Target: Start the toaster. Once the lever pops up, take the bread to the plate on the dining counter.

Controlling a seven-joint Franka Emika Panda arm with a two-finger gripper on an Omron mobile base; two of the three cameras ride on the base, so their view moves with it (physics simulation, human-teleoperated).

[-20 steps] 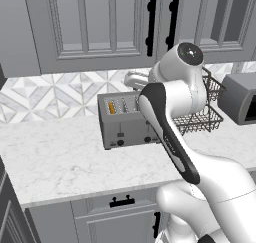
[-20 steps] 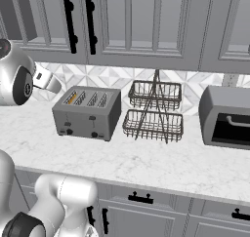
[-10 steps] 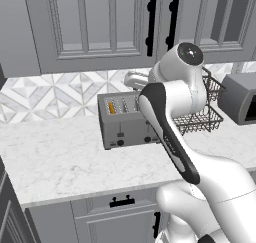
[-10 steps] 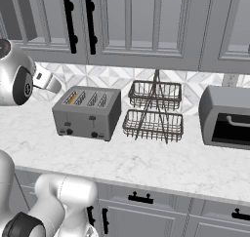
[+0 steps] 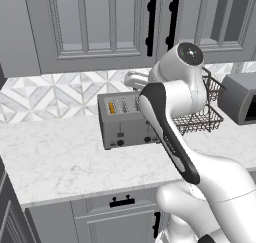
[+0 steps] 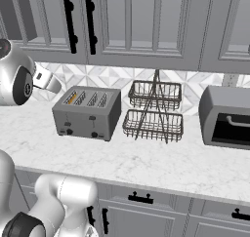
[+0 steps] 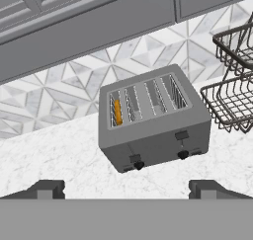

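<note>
Here, one toaster (image 7: 154,119) with four slots holds one bread (image 7: 117,112) slice; end effector (image 7: 126,188) fingers spread apart.

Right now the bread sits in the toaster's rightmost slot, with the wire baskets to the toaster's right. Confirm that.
Not quite. The bread sits in the leftmost slot of the toaster, not the rightmost; the hand view shows its orange edge there, and the left base view agrees. The wire baskets do stand to the toaster's right.
</note>
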